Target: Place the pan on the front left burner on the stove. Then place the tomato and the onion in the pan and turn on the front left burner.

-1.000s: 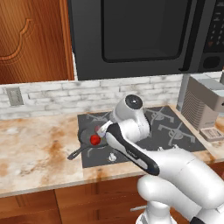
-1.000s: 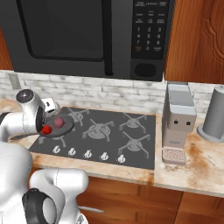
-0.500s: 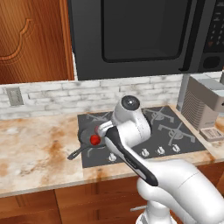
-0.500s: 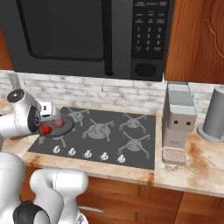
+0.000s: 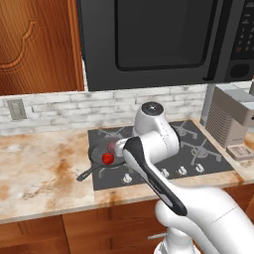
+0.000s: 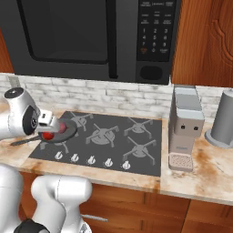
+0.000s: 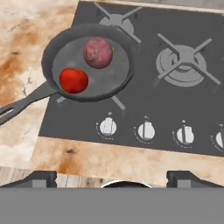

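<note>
Hand view: onion (image 7: 98,52) beside tomato (image 7: 73,80) in the pan (image 7: 65,54); hand (image 7: 112,177) spread wide, grasping nothing. Left base view partly hides the onion.

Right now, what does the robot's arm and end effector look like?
The arm is glossy white, built of rounded, bulbous segments, with a dark grey band running along its forearm and a dark round cap on the joint. The end effector shows two small dark grey blocky fingertips. No cables or markings are visible.
</note>
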### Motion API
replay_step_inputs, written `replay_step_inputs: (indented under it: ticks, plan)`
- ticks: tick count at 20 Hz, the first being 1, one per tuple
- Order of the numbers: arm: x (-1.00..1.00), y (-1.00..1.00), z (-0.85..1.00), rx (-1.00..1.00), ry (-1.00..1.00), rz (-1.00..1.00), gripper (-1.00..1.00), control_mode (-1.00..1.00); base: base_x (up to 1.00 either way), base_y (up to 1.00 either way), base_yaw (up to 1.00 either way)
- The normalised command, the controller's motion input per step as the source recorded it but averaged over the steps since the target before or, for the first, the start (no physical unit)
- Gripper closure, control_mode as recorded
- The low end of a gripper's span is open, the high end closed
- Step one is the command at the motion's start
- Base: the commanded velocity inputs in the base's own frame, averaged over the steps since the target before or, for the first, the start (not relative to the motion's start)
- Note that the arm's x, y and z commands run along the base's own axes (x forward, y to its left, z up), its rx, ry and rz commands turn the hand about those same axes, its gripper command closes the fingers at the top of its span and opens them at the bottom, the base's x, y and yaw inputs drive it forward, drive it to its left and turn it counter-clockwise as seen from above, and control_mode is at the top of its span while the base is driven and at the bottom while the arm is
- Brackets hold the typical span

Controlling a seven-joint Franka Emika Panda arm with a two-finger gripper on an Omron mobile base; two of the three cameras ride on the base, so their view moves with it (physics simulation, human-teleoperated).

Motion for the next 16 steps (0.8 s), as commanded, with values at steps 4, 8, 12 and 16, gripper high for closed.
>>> replay_step_inputs:
  ticks: [4,8,12,16]
  plan:
    - [-0.14,-0.01,-0.39,0.0,0.11,-0.03,-1.0,-1.0,0.0,0.0,0.0]
    - [0.0,-0.19,-0.64,0.0,0.0,0.0,-1.0,-1.0,0.0,0.0,0.0]
    - [0.0,-0.31,-0.4,0.1,0.0,0.0,-1.0,-1.0,0.0,0.0,0.0]
    - [0.0,-0.09,-0.25,0.07,-0.01,0.0,-1.0,-1.0,0.0,0.0,0.0]
